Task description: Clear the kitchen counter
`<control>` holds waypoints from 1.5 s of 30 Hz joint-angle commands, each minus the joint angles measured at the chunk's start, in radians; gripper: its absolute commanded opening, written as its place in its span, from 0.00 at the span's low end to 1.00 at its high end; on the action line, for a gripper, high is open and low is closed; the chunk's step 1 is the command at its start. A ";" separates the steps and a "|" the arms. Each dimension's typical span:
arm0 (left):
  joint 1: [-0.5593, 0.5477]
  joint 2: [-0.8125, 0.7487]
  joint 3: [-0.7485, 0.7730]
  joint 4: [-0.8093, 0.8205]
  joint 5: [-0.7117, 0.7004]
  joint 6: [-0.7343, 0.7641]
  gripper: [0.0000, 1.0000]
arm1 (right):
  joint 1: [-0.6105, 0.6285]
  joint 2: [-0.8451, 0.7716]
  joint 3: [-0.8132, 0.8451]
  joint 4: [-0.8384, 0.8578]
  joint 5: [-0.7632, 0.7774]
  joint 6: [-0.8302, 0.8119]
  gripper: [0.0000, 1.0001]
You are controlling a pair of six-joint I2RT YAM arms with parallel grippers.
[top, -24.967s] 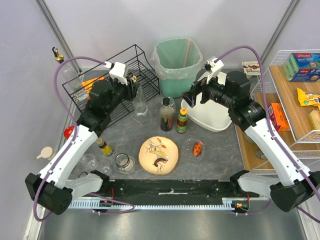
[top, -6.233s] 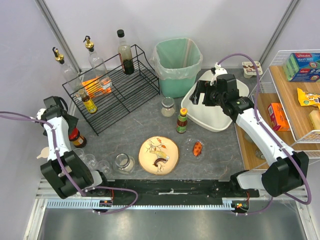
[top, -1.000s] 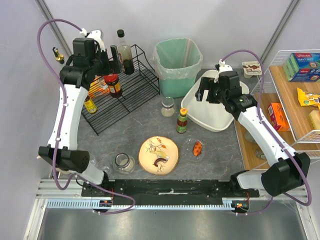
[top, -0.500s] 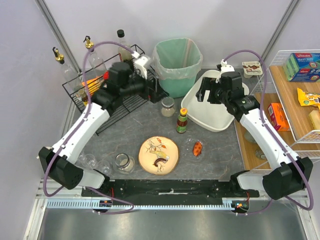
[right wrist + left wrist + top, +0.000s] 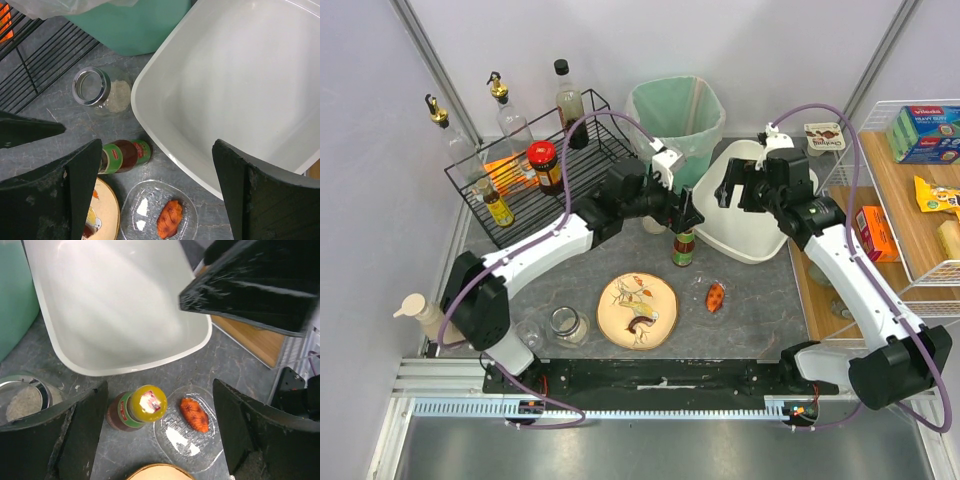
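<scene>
Left hand [image 5: 682, 212] spread wide above yellow-capped sauce bottle [image 5: 137, 407] on tabletop [image 5: 578, 278]. Right hand [image 5: 732, 187] also wide, over white tub [image 5: 240, 90] right of bottle.

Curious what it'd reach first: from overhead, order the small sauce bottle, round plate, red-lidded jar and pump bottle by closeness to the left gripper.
1. Sauce bottle, right by the left gripper, on the kitchen counter.
2. Round plate, front centre.
3. Red-lidded jar, on the black rack, back left.
4. Pump bottle, far left edge.
</scene>
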State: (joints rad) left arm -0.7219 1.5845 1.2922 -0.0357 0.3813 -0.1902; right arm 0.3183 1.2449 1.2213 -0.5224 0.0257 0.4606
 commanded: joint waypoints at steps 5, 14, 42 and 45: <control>-0.033 0.078 0.030 0.060 -0.108 -0.060 0.86 | -0.005 -0.041 -0.019 -0.004 0.028 -0.014 0.98; -0.037 0.112 0.062 -0.039 -0.058 -0.038 0.77 | -0.010 -0.035 -0.009 -0.013 0.019 -0.023 0.98; -0.096 0.161 0.019 -0.032 -0.205 0.074 0.20 | -0.019 -0.009 -0.003 -0.014 0.005 -0.039 0.98; -0.103 0.137 0.025 -0.039 -0.246 0.100 0.02 | -0.021 -0.005 0.000 -0.014 0.006 -0.039 0.98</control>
State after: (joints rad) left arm -0.8116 1.7554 1.3140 -0.0563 0.1936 -0.1478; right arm 0.3035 1.2350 1.2110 -0.5415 0.0311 0.4339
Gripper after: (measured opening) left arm 0.439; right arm 0.982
